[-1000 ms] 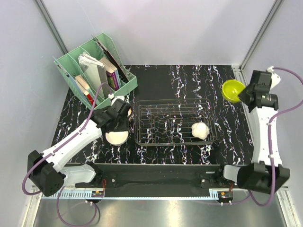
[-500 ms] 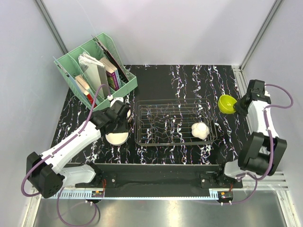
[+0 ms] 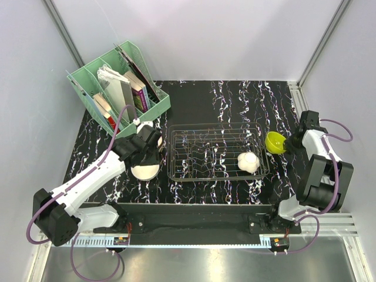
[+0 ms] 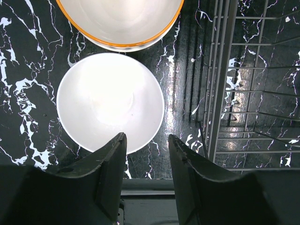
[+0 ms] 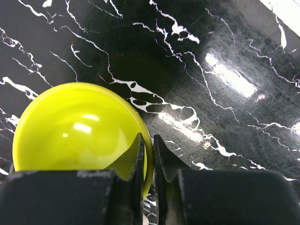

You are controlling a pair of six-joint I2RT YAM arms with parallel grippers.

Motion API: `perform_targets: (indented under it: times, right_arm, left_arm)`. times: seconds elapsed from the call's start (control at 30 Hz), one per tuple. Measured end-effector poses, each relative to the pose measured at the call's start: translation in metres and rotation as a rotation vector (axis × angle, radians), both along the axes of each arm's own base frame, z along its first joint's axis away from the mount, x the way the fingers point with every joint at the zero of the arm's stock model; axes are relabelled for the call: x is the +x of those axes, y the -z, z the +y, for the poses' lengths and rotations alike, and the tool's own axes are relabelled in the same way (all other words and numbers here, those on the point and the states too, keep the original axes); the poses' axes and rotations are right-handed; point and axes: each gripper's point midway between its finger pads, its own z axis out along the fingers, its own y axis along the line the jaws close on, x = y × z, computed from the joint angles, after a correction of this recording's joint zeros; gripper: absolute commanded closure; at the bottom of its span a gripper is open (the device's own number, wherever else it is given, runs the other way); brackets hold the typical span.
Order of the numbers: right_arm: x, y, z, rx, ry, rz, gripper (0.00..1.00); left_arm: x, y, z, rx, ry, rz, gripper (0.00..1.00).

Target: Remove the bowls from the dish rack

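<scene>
One pale lump point(image 3: 249, 162) sits in the rack point(image 3: 194, 154). My right gripper point(image 5: 147, 139) pinches the yellow bowl point(image 5: 75, 126); left gripper point(image 4: 146, 139) hangs open.

The orange-rimmed white bowl point(image 4: 119, 21) runs off the left wrist view's top edge. The right gripper point(image 5: 148, 140) hides the near rim of the bright yellow-green bowl point(image 5: 75, 126). The pale lump point(image 3: 249, 162) in the dark wire dish rack point(image 3: 200, 147) has a lobed shape.

Left arm point(image 3: 94, 173) stretched forward, jaws part-open; right arm point(image 3: 322, 154) folded, jaws pinched near-shut
</scene>
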Motion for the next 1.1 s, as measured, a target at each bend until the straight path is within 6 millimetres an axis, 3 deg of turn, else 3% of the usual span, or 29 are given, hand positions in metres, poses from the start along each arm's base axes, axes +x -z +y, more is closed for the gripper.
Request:
perform_targets:
  times: [0.27, 0.47, 0.77, 0.93, 1.1]
  right_arm:
    - [0.004, -0.001, -0.012, -0.073, 0.010, -0.006, 0.96]
    - [0.007, 0.013, -0.009, -0.125, -0.029, 0.043, 0.91]
    - [0.015, 0.016, -0.010, -0.153, -0.031, 0.034, 0.72]
    - [0.012, 0.018, -0.013, -0.168, -0.024, 0.045, 0.53]
    - [0.012, 0.011, -0.013, -0.178, -0.029, 0.022, 0.50]
  left_arm:
    - [-0.001, 0.003, 0.000, 0.001, -0.004, 0.005, 0.56]
    - [-0.003, 0.006, 0.000, -0.002, -0.003, 0.015, 0.56]
    - [-0.005, 0.011, 0.001, 0.003, -0.001, 0.026, 0.56]
    - [-0.006, 0.012, 0.002, 0.004, -0.001, 0.027, 0.56]
    - [-0.007, 0.014, 0.002, 0.006, -0.001, 0.031, 0.56]
